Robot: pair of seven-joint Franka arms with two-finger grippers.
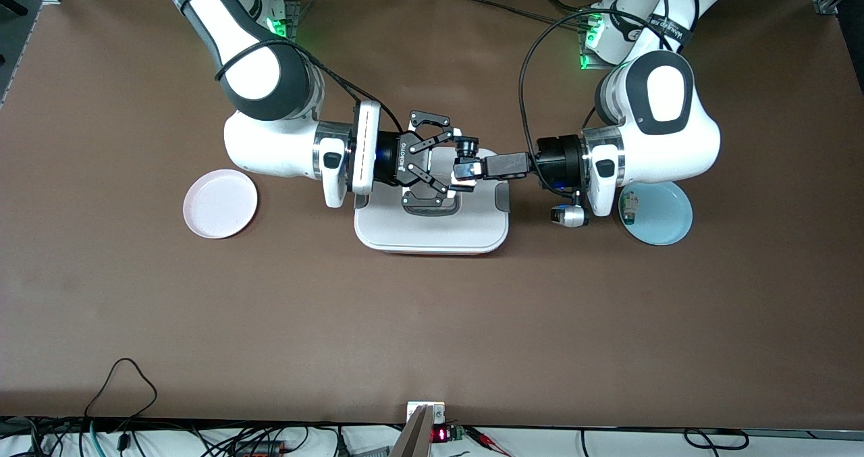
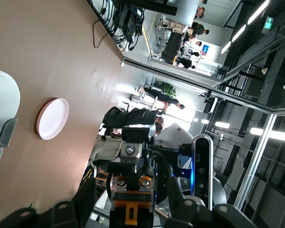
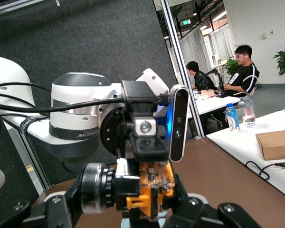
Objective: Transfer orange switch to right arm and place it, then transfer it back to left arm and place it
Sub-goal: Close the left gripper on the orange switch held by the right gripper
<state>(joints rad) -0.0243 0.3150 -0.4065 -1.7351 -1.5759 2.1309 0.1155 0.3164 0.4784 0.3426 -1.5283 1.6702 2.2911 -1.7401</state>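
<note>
We see both arms stretched level, wrists facing, meeting above the box [image 1: 432, 224]. The right gripper [image 1: 451, 161] clamps the orange switch [image 3: 149, 194] over the lid; the left gripper [image 1: 464, 169], touching it, is still closing

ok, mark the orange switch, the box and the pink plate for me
orange switch [image 3: 149, 194]: right wrist view, its orange body.
box [image 1: 432, 231]: front view, bare lid nearer the front camera.
pink plate [image 1: 220, 203]: front view, its centre.
</note>
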